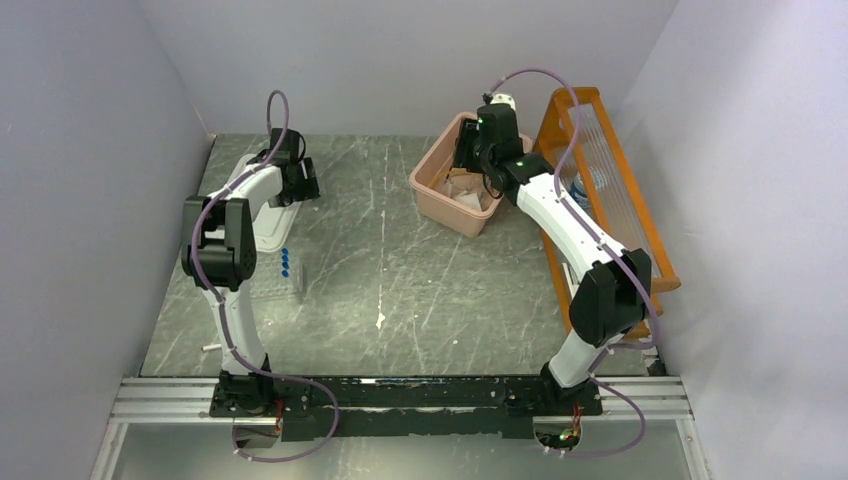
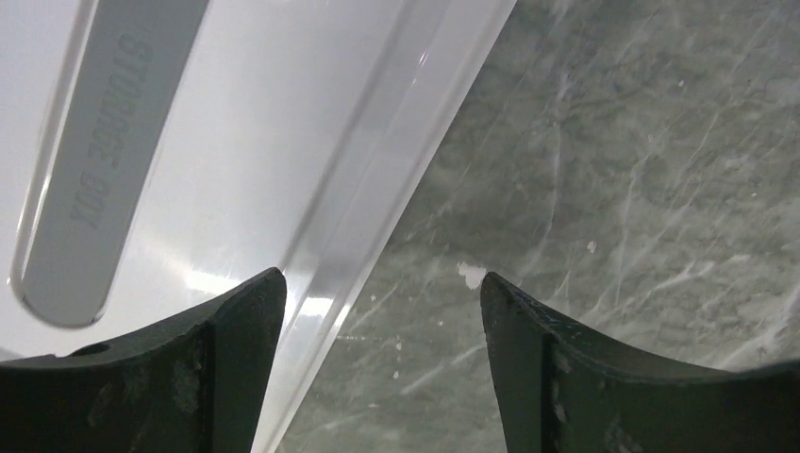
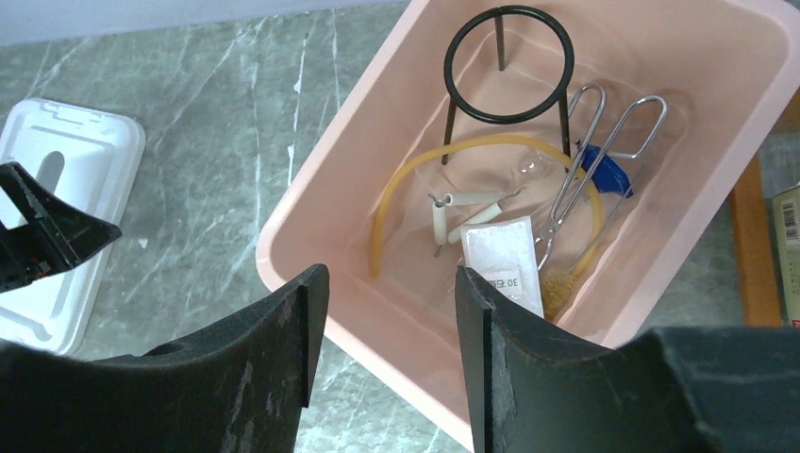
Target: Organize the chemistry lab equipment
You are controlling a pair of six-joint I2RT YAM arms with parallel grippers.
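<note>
A pink bin (image 3: 311, 236) holds the black wire ring (image 3: 509, 66), amber tubing (image 3: 396, 189), white triangle (image 3: 451, 209), metal tongs (image 3: 596, 142), a brown brush (image 3: 558, 286), a blue-capped piece (image 3: 604, 173) and a white packet (image 3: 500, 257). My right gripper (image 3: 391, 274) is open and empty, above the bin's near rim; in the top view it (image 1: 472, 152) hangs over the bin (image 1: 432, 190). Blue-capped tubes (image 1: 285, 263) stand in a clear rack at the left. My left gripper (image 2: 382, 283) is open and empty over the edge of a white storage box lid (image 2: 208, 142), low above the table.
The orange wooden shelf (image 1: 640, 225) stands along the right side, close to the right arm. The white box (image 1: 268, 225) lies at the back left, also in the right wrist view (image 3: 66, 189). A small white stick (image 1: 210, 347) lies near the left front edge.
</note>
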